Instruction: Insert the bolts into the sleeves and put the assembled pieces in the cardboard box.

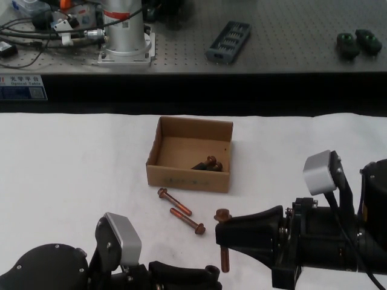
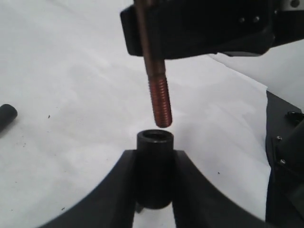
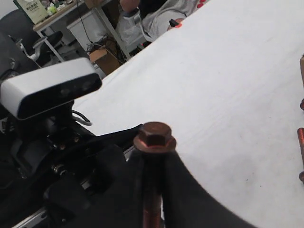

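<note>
Hiding the bolt's (image 2: 159,95) mid-shaft, the right gripper (image 1: 224,234) clamps it upright, threaded tip just above the sleeve (image 2: 155,142), which the left gripper (image 2: 155,166) pinches upright, near the cardboard box (image 1: 187,179).

a white sheet (image 1: 72,169) spreads before a grey perforated metal table (image 1: 290,30)

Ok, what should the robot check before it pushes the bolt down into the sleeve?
1. The sleeve is gripped upright in the left hand: ok.
2. The bolt is held in the right hand, thread end down: ok.
3. The bolt tip is just above the sleeve's hole, not touching: ok.
4. The bolt is straight in line with the sleeve: cannot tell; it looks slightly slanted in the left wrist view.
5. The cardboard box is open, with room left: ok.
</note>
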